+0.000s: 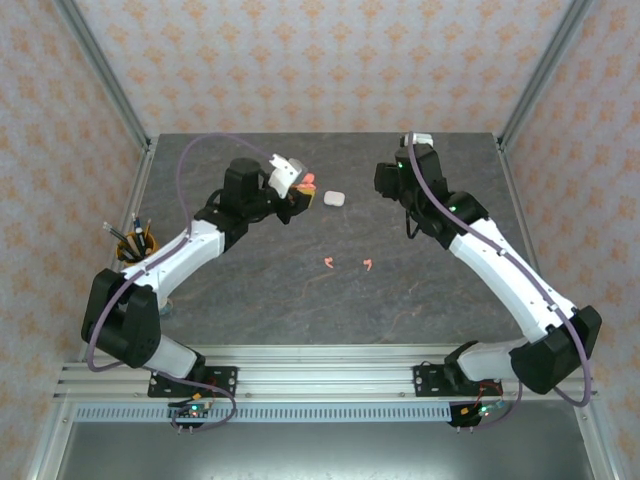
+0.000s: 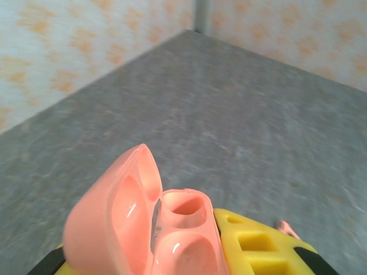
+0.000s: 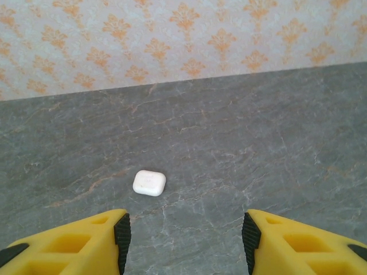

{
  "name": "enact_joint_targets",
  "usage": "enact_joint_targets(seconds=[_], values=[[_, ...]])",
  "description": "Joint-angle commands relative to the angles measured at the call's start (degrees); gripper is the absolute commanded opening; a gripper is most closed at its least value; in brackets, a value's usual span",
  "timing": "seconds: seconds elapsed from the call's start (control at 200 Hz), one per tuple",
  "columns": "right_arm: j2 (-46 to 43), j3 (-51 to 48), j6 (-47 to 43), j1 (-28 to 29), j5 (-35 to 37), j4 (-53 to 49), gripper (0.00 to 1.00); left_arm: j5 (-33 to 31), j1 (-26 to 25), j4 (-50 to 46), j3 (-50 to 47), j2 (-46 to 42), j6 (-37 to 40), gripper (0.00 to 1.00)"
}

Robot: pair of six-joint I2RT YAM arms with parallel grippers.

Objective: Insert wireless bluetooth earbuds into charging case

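- Table (image 1: pixel 300 310): dark grey, stone-veined, carrying everything listed below.
- Left arm (image 1: pixel 185 255): reaching toward the far middle of the table.
- Right arm (image 1: pixel 500 265): reaching toward the far middle from the other side.
- Left gripper (image 1: pixel 298 192): clamping tight on the pink case, yellow fingers pressing its sides.
- Right gripper (image 3: pixel 183 235): standing well apart at the fingers, gripping nothing, pointing at the white case from a short way off.
- Pen cup (image 1: pixel 135 243): sitting at the table's left edge, beside the left arm.
- Pink case (image 2: pixel 155 229): being held off the table, glossy coral lid hanging open to the left, two hollow wells showing, both empty.
- White case (image 1: pixel 334 198): lying flat and closed on the far middle of the table, between the two grippers; small, rounded-square.
- Pink earbuds, two (image 1: pixel 328 262) (image 1: pixel 368 264): lying loose on the table's centre, near each other but not touching, well short of both cases; tiny, coral, hook-shaped.
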Motion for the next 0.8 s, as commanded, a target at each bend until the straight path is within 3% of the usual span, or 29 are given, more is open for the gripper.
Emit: enact_joint_targets(seconds=[0.0,0.115,0.185,0.495,0.796], values=[[1.02,-0.9,7.3,-1.16,1.44,-1.18,0.56,-12.74,-1.36,22.33,-5.23,-3.45,-10.28,0.0],[3.28,-0.29,12.18,-3.21,-1.09,-3.96,0.56,-16.0,-3.17,36.33,-12.78,-5.75,-13.33,0.0],[5.28,0.02,14.57,-4.82,-4.58,-5.51,0.55,-15.39,-4.3,39.95,-14.72,-7.19,-13.9,0.0],[10.67,-2.1,18.19,-6.75,-13.83,-4.42,0.54,-9.62,-10.89,38.6,-16.26,-13.22,-8.1,0.0],[14.36,0.32,19.89,-6.77,-17.46,-7.59,0.51,-16.5,-12.49,38.71,-20.81,-15.07,-3.6,0.0]])
